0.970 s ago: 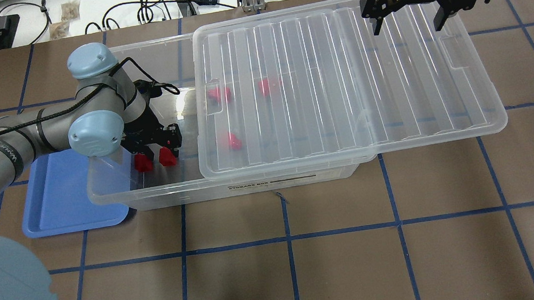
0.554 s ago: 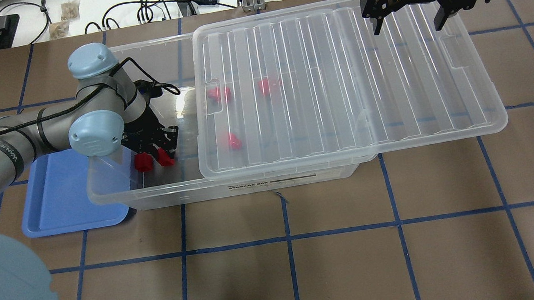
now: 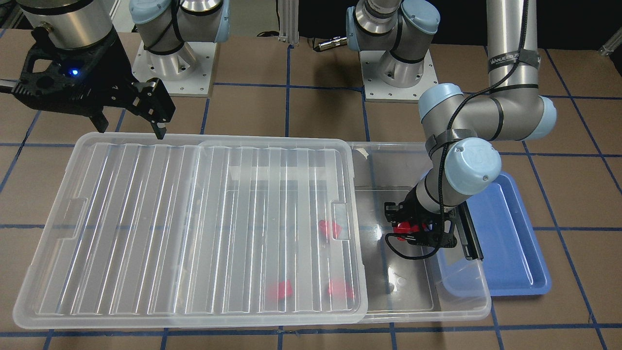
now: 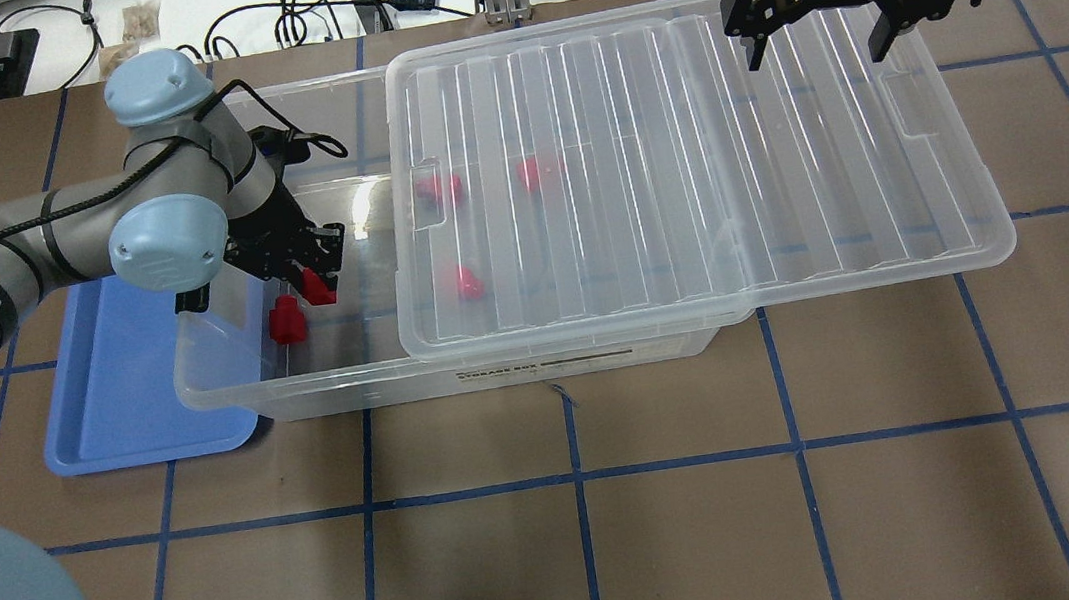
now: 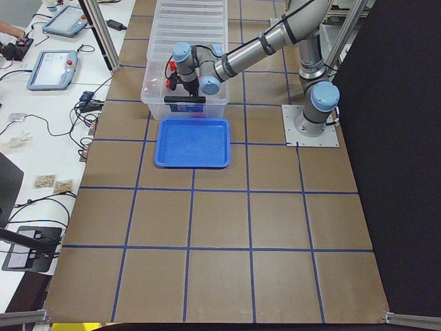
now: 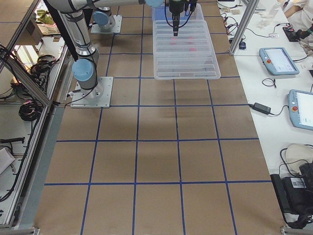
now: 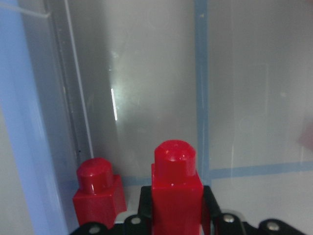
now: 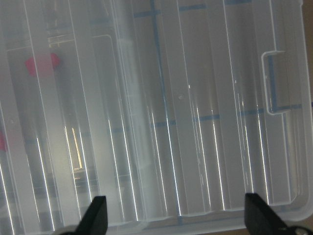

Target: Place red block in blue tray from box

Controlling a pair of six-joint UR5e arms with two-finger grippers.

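Observation:
My left gripper [image 4: 311,283] is inside the open end of the clear box [image 4: 503,374], shut on a red block [image 4: 319,288] and holding it just above the box floor. The left wrist view shows that block [image 7: 176,186] upright between the jaws. A second red block [image 4: 283,322] stands on the floor beside it, also in the left wrist view [image 7: 98,190]. Three more red blocks [image 4: 469,282] lie under the lid. The blue tray [image 4: 134,406] sits against the box's left end. My right gripper [image 4: 819,56] is open and empty above the lid's far right corner.
The ribbed clear lid [image 4: 681,173] is slid to the right, covering most of the box and overhanging its right end. The box wall stands between the left gripper and the tray. Cables and devices lie beyond the table's far edge.
My left gripper has shut on one of the two red blocks and lifted it up and back. The other block stays on the box floor. The right arm has not moved.

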